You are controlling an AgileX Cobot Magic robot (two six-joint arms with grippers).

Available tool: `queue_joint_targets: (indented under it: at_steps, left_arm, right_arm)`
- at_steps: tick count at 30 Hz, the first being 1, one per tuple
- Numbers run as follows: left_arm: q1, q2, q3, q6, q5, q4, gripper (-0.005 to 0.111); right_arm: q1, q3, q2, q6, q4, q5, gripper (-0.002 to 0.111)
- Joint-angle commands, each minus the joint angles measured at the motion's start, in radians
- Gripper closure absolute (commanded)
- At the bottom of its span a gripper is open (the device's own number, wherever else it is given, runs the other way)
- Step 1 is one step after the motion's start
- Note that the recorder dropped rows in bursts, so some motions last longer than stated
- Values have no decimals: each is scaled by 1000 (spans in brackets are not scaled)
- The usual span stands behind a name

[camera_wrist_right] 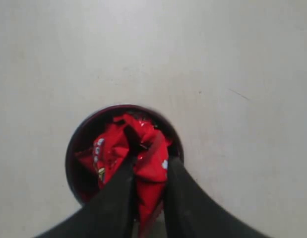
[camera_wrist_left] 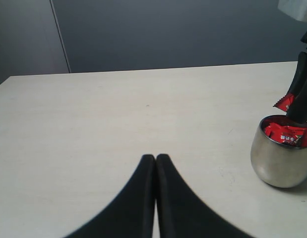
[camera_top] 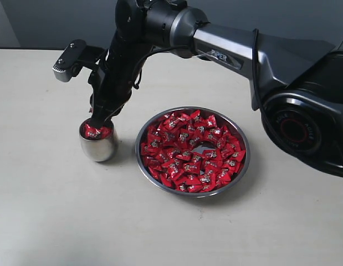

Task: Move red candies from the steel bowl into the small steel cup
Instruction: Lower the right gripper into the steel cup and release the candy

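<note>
Beneath your right gripper (camera_wrist_right: 147,157), grasping red candy (camera_wrist_right: 151,174), small steel cup (camera_top: 98,147) is filling; steel bowl (camera_top: 203,148) holding many more.

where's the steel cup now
In the exterior view the cup stands on the table left of the bowl, directly under the right gripper holding a candy.

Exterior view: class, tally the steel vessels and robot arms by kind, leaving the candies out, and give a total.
bowl: 1
cup: 1
arm: 1
Total: 3
</note>
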Motion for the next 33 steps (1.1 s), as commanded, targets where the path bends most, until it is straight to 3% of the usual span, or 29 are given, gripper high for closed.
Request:
queue_joint_targets:
  at_steps: [1, 25, 26, 31, 33]
  left_arm:
    - [1, -4, 4, -2, -2, -3, 106]
    - [1, -4, 4, -2, -2, -3, 106]
    - [1, -4, 4, -2, -2, -3, 106]
    - [1, -4, 4, -2, -2, -3, 106]
    - [1, -4, 4, -2, -2, -3, 106]
  right_arm:
    - [1, -4, -1, -1, 0, 0, 109]
    - [1, -4, -1, 1, 7, 13, 109]
    - [1, -4, -1, 1, 7, 15, 108]
    - [1, -4, -1, 1, 7, 21, 74]
    - [3, -4, -1, 1, 7, 18, 72]
